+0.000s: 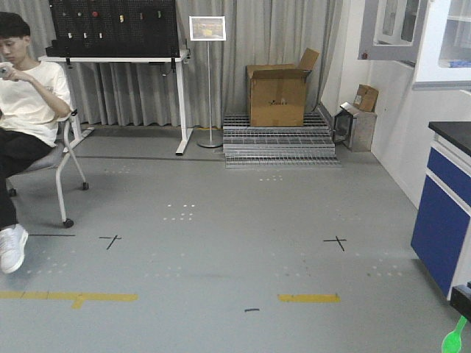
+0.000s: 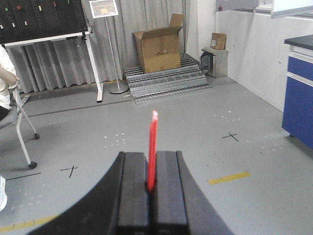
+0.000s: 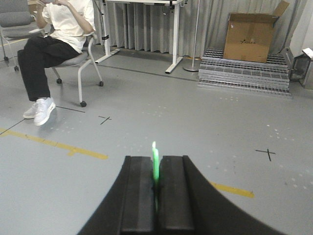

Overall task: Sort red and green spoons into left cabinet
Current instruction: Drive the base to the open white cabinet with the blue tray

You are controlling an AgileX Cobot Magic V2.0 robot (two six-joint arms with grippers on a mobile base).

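Gripping: left gripper (image 2: 151,161) clenched on red spoon (image 2: 153,139), right gripper (image 3: 156,169) on green spoon (image 3: 155,154), handles toward cardboard box (image 2: 159,46); I can't see red's bowl.

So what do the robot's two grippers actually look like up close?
They match. The left gripper and the right gripper each have two flat, matt black, rectangular fingers side by side, flaring at the bottom into a wider curved black shell. No cables or markings show here.
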